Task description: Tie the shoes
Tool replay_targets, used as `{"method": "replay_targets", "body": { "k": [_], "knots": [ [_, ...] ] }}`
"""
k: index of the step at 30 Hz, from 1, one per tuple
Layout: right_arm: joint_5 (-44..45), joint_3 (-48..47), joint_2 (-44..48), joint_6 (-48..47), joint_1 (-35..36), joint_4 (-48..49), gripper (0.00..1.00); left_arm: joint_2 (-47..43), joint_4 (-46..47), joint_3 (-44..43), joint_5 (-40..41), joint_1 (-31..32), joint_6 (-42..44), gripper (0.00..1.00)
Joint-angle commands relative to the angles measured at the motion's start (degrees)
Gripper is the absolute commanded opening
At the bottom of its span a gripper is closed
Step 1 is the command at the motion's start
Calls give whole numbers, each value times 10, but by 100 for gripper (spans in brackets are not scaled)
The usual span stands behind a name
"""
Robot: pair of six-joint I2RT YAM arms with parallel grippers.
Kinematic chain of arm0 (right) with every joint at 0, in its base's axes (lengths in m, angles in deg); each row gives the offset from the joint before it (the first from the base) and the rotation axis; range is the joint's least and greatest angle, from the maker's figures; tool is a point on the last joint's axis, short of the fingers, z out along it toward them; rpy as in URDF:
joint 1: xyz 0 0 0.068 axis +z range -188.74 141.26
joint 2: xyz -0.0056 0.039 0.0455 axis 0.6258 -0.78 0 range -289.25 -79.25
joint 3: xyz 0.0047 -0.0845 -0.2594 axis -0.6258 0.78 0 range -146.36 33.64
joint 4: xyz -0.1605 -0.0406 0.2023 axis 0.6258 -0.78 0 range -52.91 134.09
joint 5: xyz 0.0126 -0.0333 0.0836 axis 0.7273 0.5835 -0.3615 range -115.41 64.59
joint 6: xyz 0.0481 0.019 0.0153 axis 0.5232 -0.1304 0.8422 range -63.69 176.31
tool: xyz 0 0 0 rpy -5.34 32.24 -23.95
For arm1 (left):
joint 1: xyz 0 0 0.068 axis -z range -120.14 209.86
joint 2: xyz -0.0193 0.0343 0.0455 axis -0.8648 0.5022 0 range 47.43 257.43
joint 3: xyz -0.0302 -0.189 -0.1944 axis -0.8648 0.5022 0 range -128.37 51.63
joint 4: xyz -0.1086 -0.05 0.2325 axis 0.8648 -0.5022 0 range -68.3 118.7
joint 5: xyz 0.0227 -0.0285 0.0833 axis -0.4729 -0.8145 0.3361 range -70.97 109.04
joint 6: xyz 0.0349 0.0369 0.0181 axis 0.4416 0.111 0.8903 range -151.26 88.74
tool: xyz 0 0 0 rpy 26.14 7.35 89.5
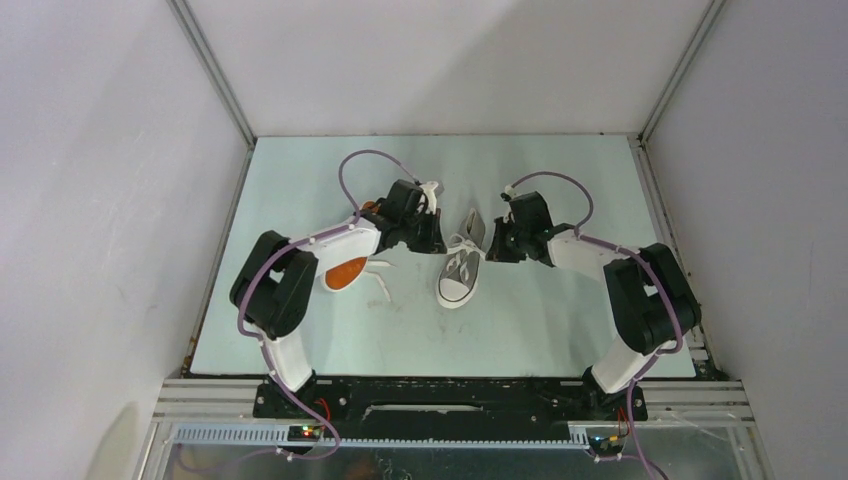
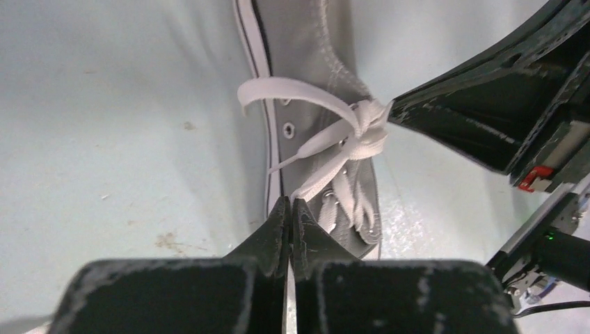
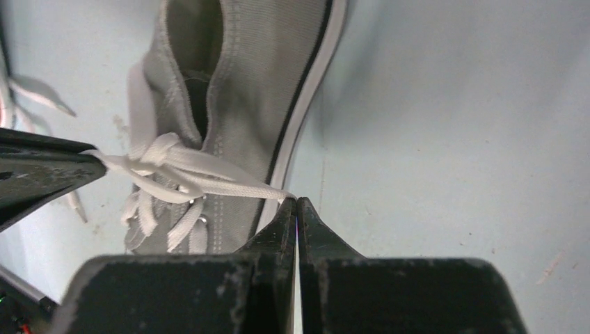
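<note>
At mid-worktop (image 1: 560, 180) a shoe (image 1: 460, 275) stands upright, toe toward the arm bases, with an end effector on either side of its lacing. The second shoe (image 1: 347, 272) lies on its side just beside the left arm, orange sole showing and laces loose.

The left end effector (image 2: 291, 202) is pinched closed on a lace (image 2: 327, 170) that runs from its tips up to the knot (image 2: 369, 125) over the tongue. The right end effector (image 3: 296, 202) is likewise clamped narrow on the opposite strand, which runs straight from the knot across the side of the shoe. A loop (image 2: 292, 89) arches out of the knot toward the heel.

The step in hand looks like cinching: both strands are gripped and the knot is gathered but not compact. Whether it is a finished bow or only a first crossing with one loop cannot be told.

The next move calls for an even outward pull, each arm drawing away from the shoe along its own strand. The light shoe may slide or tip if one side pulls harder. Too long a pull could drag the loop through and undo it. The second shoe is not yet tied.
</note>
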Motion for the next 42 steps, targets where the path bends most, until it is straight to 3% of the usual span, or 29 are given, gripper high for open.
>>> {"method": "replay_targets", "body": {
  "k": [1,29,35,42],
  "knots": [
    [54,-29,-18,-4,2,-33,0,-21,-6,6,23,-9,38,0],
    [204,-67,-58,33,9,-112,0,24,-13,22,175,-8,61,0],
    [178,-67,-61,30,16,-96,0,30,13,29,133,2,51,0],
    [103,-67,-29,-2,17,-71,0,-29,24,21,73,2,35,0]
  ]
}}
